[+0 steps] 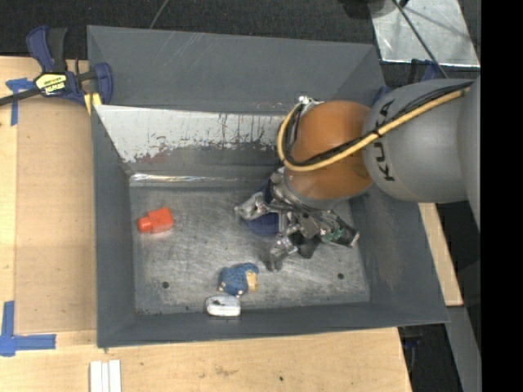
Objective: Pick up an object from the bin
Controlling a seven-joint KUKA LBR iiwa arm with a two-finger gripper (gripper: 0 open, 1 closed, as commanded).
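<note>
Gripper (261, 234) low at right of bin (113, 243) floor, fingers spread around dark blue thing (260, 222); nothing gripped, closing and lifting remain.

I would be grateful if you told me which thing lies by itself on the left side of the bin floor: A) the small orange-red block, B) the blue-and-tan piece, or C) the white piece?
A: the small orange-red block sits alone on the left of the bin floor, while the white piece and the blue-and-tan piece lie close together near the front wall.
</note>
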